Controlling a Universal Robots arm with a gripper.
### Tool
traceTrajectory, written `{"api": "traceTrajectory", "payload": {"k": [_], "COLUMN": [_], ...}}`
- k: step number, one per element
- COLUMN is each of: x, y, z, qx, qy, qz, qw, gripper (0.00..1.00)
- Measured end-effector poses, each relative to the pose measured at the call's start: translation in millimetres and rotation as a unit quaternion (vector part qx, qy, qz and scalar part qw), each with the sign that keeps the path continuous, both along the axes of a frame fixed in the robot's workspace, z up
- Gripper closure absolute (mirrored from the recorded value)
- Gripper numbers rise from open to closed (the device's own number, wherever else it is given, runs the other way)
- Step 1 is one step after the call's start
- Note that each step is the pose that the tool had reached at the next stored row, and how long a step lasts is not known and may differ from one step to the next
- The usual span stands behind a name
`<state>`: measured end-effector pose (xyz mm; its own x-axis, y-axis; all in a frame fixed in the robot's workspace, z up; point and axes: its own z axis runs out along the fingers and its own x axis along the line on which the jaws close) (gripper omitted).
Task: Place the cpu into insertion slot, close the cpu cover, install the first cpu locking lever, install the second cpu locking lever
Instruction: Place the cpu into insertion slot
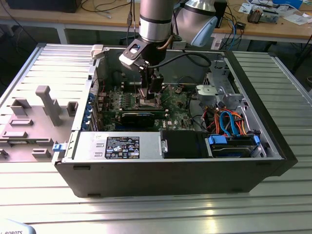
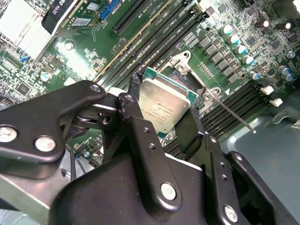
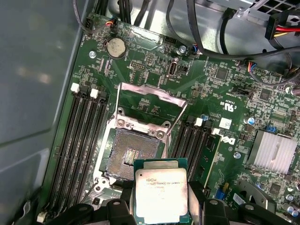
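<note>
In the exterior view the end effector (image 1: pixel 150 97) hung low inside the open computer case (image 1: pixel 170 178). In the second wrist view its fingers (image 2: pixel 135 93) pinched the chip (image 2: pixel 163 104) by opposite edges. In the first wrist view the chip sat just short of the bare socket (image 3: pixel 136 151), with the cover (image 3: pixel 151 93) tipped up clear. Placing looked underway and would need square alignment, with memory slots (image 3: pixel 79 140) crowding both sides.

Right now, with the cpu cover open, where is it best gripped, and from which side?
Probably the free end bar of the cpu cover, farthest from its hinge at the insertion slot. It is a thin raised frame with an open window, so that bar can be pinched across its thickness from above. The gripper is shut on the cpu.
</note>
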<state>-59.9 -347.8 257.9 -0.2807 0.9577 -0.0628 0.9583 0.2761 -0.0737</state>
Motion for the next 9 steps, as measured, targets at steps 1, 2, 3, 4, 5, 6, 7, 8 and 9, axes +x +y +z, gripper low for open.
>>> {"api": "traceTrajectory", "payload": {"k": [1,2,3,4,5,6,7,8,9], "x": [0.0,0.0,0.0,0.0,0.0,0.0,0.0,0.0,0.0], "y": [0.0,0.0,0.0,0.0,0.0,0.0,0.0,0.0,0.0], "z": [0.0,0.0,0.0,0.0,0.0,0.0,0.0,0.0,0.0], "qx": [0.0000,0.0000,0.0000,0.0000,0.0000,0.0000,0.0000,0.0000,0.0000], "qy": [0.0000,0.0000,0.0000,0.0000,0.0000,0.0000,0.0000,0.0000,0.0000], "qz": [-0.001,-0.001,-0.002,-0.003,-0.004,-0.004,-0.005,-0.006,-0.008], "qw": [1.00000,1.00000,1.00000,1.00000,0.99999,0.99999,0.99999,0.99998,0.99997], "gripper": [0.45,0.45,0.45,0.45,0.45,0.45,0.45,0.45,0.45]}}
